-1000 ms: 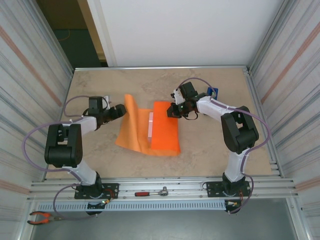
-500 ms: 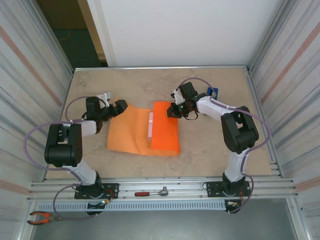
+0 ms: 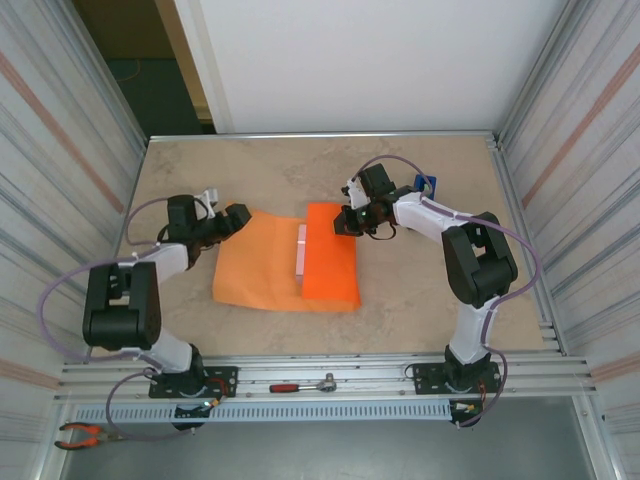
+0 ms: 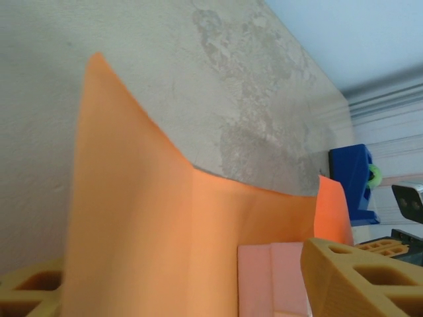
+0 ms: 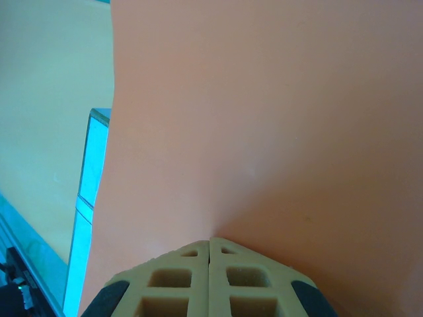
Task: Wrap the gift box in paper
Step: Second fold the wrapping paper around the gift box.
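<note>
Two grippers sat either side of the box (image 3: 301, 249): left gripper (image 3: 240, 216) open left of it, paper (image 3: 255, 270) between its fingers; right gripper (image 3: 342, 222) closed, right of it, against the paper.

Seen from above, the table (image 3: 420, 300) is lit evenly by soft, diffuse light, and only short, faint shadows are cast beside the arms (image 3: 478, 262). The doorway (image 3: 120, 70) beyond its far left corner is left dark. At the left wrist the paper (image 4: 145, 231) is blurred near the lens and the far wall (image 4: 344, 33) is washed out. At the right wrist colours are shifted: paper salmon, table teal.
</note>
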